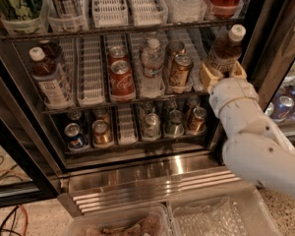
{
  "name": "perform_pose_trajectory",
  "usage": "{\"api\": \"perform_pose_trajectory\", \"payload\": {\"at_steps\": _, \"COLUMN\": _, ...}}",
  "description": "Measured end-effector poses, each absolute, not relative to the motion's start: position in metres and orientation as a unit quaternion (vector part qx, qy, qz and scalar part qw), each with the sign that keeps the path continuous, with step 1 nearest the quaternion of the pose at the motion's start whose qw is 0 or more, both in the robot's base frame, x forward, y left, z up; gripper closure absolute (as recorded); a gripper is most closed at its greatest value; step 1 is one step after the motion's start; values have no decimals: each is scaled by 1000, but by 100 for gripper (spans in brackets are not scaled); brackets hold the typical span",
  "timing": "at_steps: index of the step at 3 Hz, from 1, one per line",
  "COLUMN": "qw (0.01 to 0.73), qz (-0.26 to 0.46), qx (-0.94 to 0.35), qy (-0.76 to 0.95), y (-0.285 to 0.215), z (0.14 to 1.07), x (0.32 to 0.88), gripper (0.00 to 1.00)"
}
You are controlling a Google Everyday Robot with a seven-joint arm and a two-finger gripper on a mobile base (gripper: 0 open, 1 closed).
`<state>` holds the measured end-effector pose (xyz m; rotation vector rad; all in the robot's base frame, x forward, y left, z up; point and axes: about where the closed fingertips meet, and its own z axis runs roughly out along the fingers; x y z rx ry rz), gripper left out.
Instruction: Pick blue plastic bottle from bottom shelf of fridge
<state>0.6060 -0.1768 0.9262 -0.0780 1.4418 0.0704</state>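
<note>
Two tan fingers (210, 75) of the gripper (224, 73) were closed on the lower part of the brown plastic bottle (226, 50), which rose between them with its white cap leaning slightly right, at the right side of the fridge (147, 177). Just left of the gripper stood a bronze can (179, 69), a clear water bottle (151, 68) and a red can (122, 77). Below and left sat more cans (196, 120).

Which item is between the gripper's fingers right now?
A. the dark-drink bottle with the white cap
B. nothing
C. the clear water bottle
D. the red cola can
A: the gripper, at the right side of the fridge, clasps the base of the brown plastic bottle, while the red can and water bottle stand on the shelf further left.
</note>
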Motion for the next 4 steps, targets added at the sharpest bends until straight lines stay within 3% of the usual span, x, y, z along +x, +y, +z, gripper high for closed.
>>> {"api": "perform_pose_trajectory", "payload": {"at_steps": 2, "qw": 752, "qz": 93, "qx": -71, "qy": 649, "y": -157, "z": 939, "x": 502, "gripper": 100}}
{"api": "perform_pose_trajectory", "payload": {"at_steps": 4, "qw": 744, "qz": 153, "qx": -89, "qy": 644, "y": -137, "z": 936, "x": 476, "gripper": 100}}
